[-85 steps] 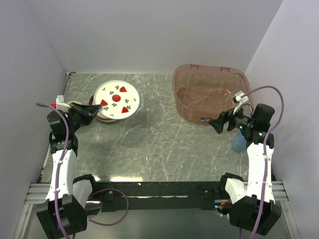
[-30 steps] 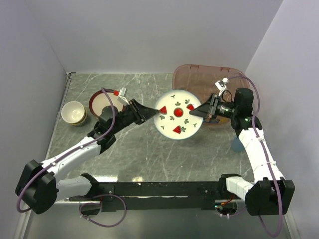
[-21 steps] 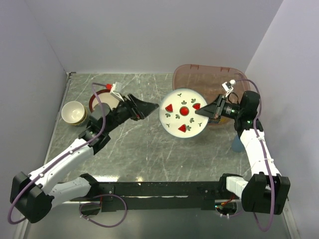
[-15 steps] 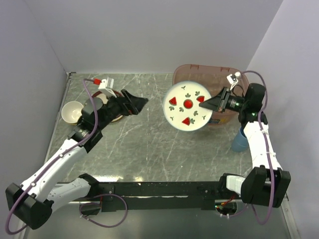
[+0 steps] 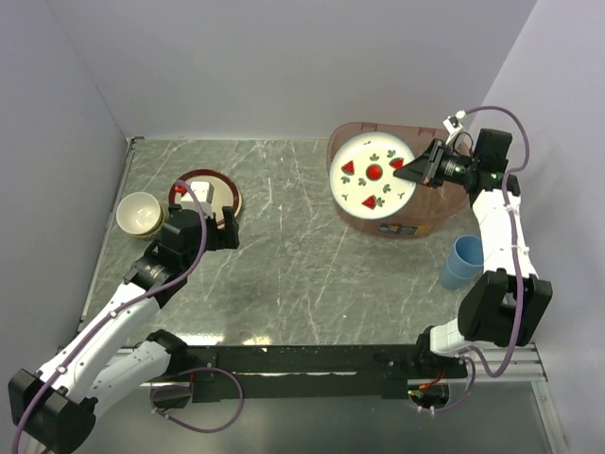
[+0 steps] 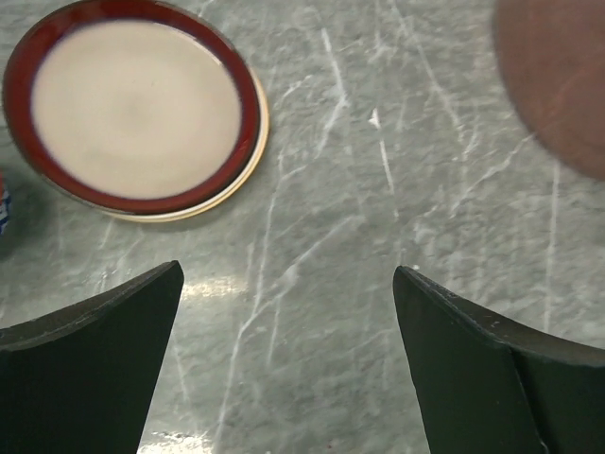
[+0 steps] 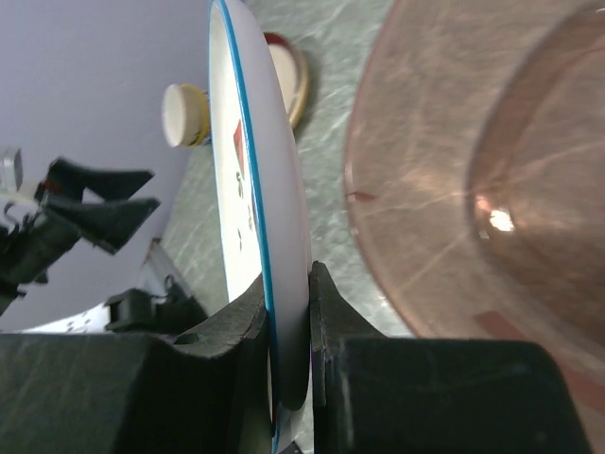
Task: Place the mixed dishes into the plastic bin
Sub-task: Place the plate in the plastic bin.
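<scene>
The white plate with red shapes (image 5: 375, 177) is now held over the left part of the plastic bin (image 5: 442, 204), which stands at the far right corner of the surface (image 5: 302, 274). A second ago both arms held this plate at mid-surface. The left pincer (image 5: 216, 225) has since let go and drawn back toward the far left. The handover is thus complete, and we judge that only lowering and release remain for this dish.

The right wrist view shows what the top view cannot: the plate is edge-on and tilted, its rim clamped between the two fingers of the right pincer (image 7: 288, 284). The left wrist view shows the left pincer's jaws wide apart with nothing between them, above a red-rimmed dish (image 6: 137, 109) stacked on a yellowish plate (image 6: 255, 142). The top view shows the small cream bowl (image 5: 139, 213) by the left edge and the light blue cup (image 5: 463, 260) near the right edge, both outside the bin.
</scene>
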Controlling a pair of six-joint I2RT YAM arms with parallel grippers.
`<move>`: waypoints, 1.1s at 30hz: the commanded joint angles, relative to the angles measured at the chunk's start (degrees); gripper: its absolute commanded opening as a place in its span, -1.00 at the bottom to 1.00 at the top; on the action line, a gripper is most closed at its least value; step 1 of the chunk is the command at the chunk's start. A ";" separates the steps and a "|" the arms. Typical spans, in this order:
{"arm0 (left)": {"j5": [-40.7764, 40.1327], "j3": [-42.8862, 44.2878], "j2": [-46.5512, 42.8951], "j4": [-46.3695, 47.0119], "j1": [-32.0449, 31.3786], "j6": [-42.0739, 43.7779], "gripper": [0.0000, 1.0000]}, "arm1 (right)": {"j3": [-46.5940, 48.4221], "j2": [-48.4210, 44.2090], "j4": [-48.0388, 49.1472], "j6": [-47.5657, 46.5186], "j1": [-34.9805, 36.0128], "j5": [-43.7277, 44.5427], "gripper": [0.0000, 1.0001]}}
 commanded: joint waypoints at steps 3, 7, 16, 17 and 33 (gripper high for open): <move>-4.20 0.76 -0.66 1.71 0.11 2.27 0.99 | 10.97 4.43 -2.45 -5.63 -1.48 3.82 -1.00; -3.85 0.50 -1.00 2.06 0.19 2.53 0.99 | 15.28 9.53 -4.30 -7.75 -2.54 5.58 -1.00; -4.55 0.23 -0.92 2.23 0.11 2.88 0.99 | 21.18 16.92 -6.94 -11.70 -3.33 6.28 -1.00; -4.38 0.32 -0.83 2.23 0.11 2.89 0.99 | 21.35 17.45 -7.11 -11.97 -3.33 6.37 -1.00; -5.78 -0.03 0.14 2.50 0.11 3.15 0.99 | 25.66 27.46 -8.78 -13.82 -2.28 7.78 -1.00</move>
